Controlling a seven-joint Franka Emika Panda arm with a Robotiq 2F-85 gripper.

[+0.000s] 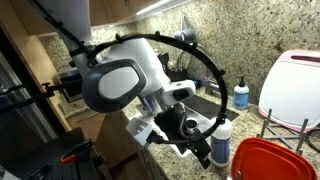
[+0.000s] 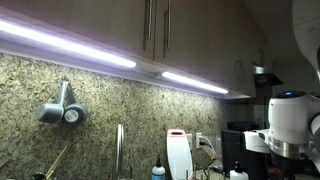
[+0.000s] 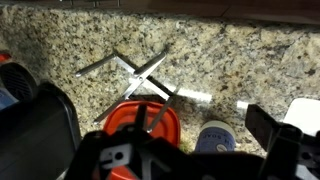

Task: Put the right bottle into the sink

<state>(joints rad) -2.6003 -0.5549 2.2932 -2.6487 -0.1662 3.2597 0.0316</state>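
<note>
The right bottle (image 1: 222, 143), white with a bluish label, stands on the granite counter next to the red bowl. In the wrist view the bottle (image 3: 213, 138) shows low in the picture, just inside my right finger. My gripper (image 1: 203, 150) is open and low beside the bottle, not closed on it; in the wrist view the gripper (image 3: 160, 120) has its fingers spread wide. The sink (image 1: 204, 103) is a dark basin mostly hidden behind my arm. Its chrome faucet (image 2: 118, 150) shows in an exterior view.
A red bowl (image 1: 268, 160) sits close to the bottle and also shows in the wrist view (image 3: 140, 122). The smaller blue pump bottle (image 1: 241, 95) stands further back. A white board (image 1: 295, 85) leans against the wall behind a metal rack (image 3: 135, 72).
</note>
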